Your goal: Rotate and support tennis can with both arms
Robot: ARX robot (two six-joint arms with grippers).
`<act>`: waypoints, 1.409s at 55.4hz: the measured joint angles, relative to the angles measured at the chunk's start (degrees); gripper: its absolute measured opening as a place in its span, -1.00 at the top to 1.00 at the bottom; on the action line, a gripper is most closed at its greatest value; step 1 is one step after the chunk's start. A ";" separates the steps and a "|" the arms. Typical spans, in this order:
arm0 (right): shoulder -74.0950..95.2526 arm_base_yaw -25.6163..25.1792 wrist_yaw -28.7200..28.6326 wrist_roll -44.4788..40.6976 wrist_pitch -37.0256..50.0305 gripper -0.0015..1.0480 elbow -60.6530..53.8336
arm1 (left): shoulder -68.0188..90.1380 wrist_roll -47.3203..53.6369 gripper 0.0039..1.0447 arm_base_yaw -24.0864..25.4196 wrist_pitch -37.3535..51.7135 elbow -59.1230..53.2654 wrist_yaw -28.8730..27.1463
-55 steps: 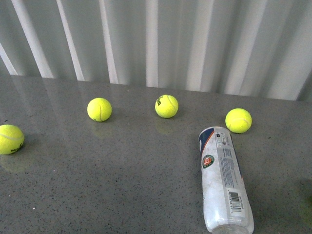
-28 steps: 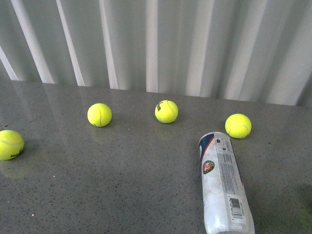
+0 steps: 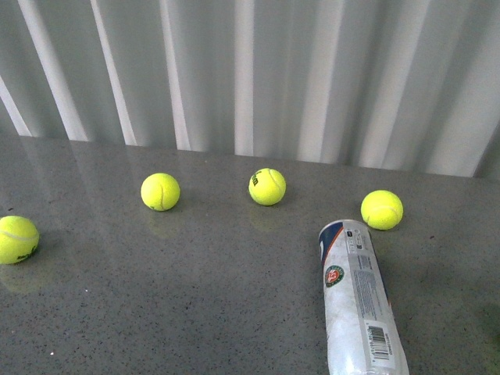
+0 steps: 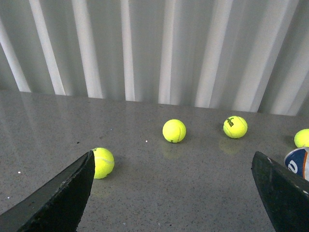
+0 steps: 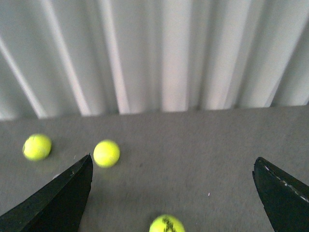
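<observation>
The tennis can (image 3: pixel 356 300) lies on its side on the grey table at the front right, its navy, white and orange end pointing away from me and its clear end running off the near edge of the front view. Its navy end shows at the edge of the left wrist view (image 4: pixel 299 162). Neither arm shows in the front view. My left gripper (image 4: pixel 173 193) is open and empty above bare table, the can beside one of its black fingers (image 4: pixel 285 193). My right gripper (image 5: pixel 173 193) is open and empty, and a bit of the can's end shows beside the left finger in its view.
Several yellow-green tennis balls lie on the table: one at far left (image 3: pixel 16 239), one (image 3: pixel 160 191), one (image 3: pixel 267 187) and one (image 3: pixel 382 209) just beyond the can. A white corrugated wall (image 3: pixel 250 70) closes off the table's far side.
In the front view the whole scene has shifted downward, showing more of the wall. The can and balls keep their places relative to each other.
</observation>
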 joint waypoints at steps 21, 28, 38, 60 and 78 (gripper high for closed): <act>46.58 7.30 -2.16 16.39 -11.93 -0.86 27.87 | -0.02 0.00 -0.87 0.00 -0.02 0.00 0.04; 54.64 13.70 -2.99 15.06 -17.22 -0.86 32.15 | 0.00 0.02 -0.87 0.00 -0.02 0.00 0.04; 62.77 23.37 -2.38 5.90 -20.85 -0.86 33.92 | 0.00 0.02 -0.87 0.00 -0.02 0.00 0.02; 71.63 27.50 -5.97 4.09 -17.49 -0.86 37.03 | -0.02 0.02 -0.87 0.00 -0.02 0.00 0.02; 79.28 28.70 -3.87 7.50 -13.84 -0.86 39.36 | -0.02 0.00 -0.87 0.00 -0.02 0.00 0.02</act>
